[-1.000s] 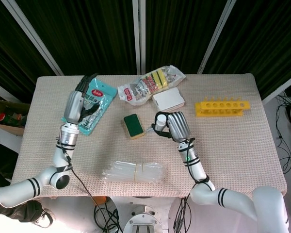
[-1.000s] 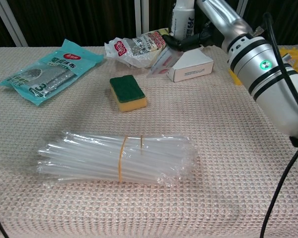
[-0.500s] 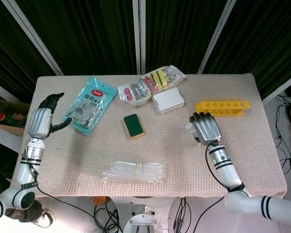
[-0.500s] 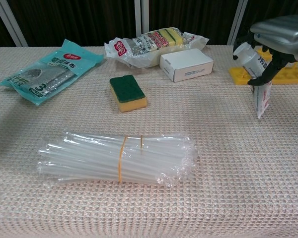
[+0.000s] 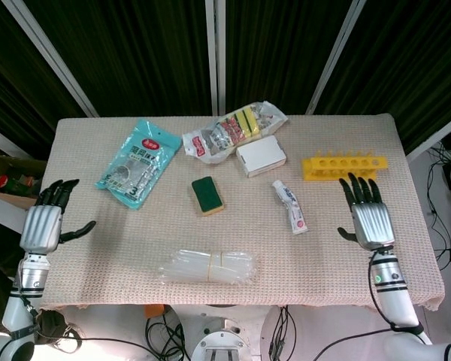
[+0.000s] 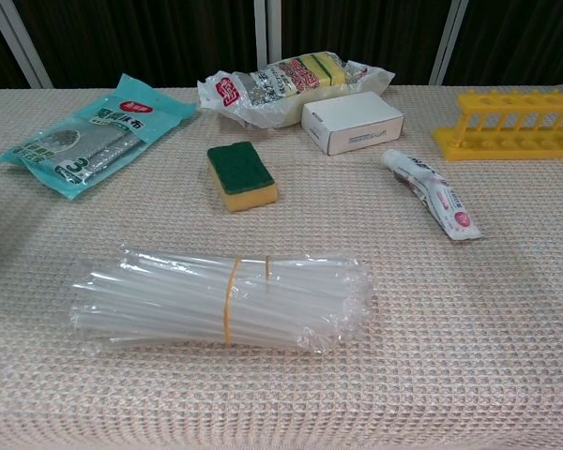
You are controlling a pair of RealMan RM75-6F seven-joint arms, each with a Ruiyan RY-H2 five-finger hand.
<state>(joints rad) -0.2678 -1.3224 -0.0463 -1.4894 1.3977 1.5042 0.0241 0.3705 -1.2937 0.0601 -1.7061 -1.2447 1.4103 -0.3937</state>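
Lying flat on the woven table cover, the white tube has been let go between the white box and the yellow rack. The right hand has been drawn back, fingers spread and empty; the left hand is likewise withdrawn and splayed at the left edge. Dark curtains are seen behind the table.

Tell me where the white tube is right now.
In the head view, the white tube lies flat on the table's right half, below the white box, between sponge and right hand.
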